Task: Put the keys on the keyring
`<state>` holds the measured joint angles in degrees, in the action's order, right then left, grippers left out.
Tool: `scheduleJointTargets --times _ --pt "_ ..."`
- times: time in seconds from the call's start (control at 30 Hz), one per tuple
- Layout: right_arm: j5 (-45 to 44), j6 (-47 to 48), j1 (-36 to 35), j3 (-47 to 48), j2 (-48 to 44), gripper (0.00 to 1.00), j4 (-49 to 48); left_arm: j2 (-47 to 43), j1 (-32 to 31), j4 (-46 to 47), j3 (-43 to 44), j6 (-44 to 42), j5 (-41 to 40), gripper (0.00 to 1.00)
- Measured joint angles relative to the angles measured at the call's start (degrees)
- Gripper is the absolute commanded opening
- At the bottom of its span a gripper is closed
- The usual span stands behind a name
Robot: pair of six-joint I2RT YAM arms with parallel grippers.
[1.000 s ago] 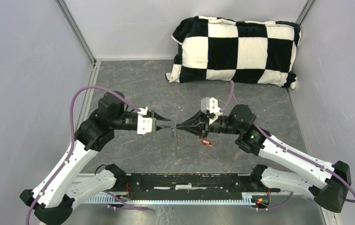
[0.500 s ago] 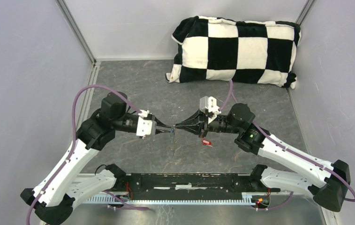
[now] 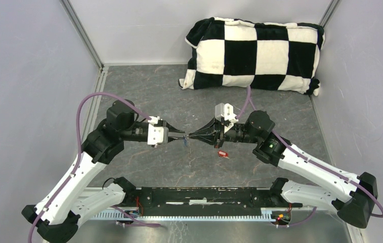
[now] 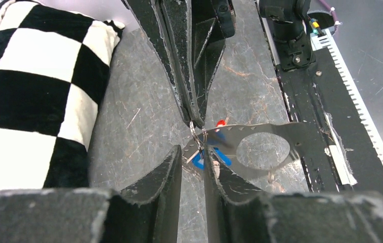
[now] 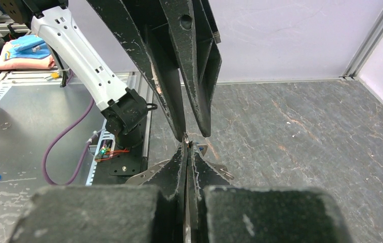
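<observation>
From above, the left gripper [image 3: 180, 135] and right gripper [image 3: 190, 135] meet tip to tip, with the blue key [image 3: 185, 142] dangling at 6 o'clock of them and the red key [image 3: 222, 153] on the table [image 3: 154, 91] at 4 o'clock, apart. The left wrist shows its own jaws slightly spread beside the blue key, and the keyring [image 4: 195, 135], a wire loop at 12 o'clock, nipped by the right gripper. The right wrist shows its jaws pressed together.

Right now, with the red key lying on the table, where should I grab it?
Probably the plastic head, from straight above: the red key lies flat on the table, and its head is the only part big enough to see.
</observation>
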<state>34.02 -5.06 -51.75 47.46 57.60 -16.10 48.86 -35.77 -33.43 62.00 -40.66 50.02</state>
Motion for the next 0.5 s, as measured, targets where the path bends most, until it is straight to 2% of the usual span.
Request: scheduleJointTargets --times 0.23,0.5 --pt "0.00 0.00 0.00 0.24 0.22 0.00 0.09 -0.37 0.00 0.59 -0.74 0.98 0.35 0.11" --pt "0.00 -0.76 0.07 0.33 0.24 0.00 -0.07 -0.26 0.02 0.66 -1.14 0.90 1.16 0.03"
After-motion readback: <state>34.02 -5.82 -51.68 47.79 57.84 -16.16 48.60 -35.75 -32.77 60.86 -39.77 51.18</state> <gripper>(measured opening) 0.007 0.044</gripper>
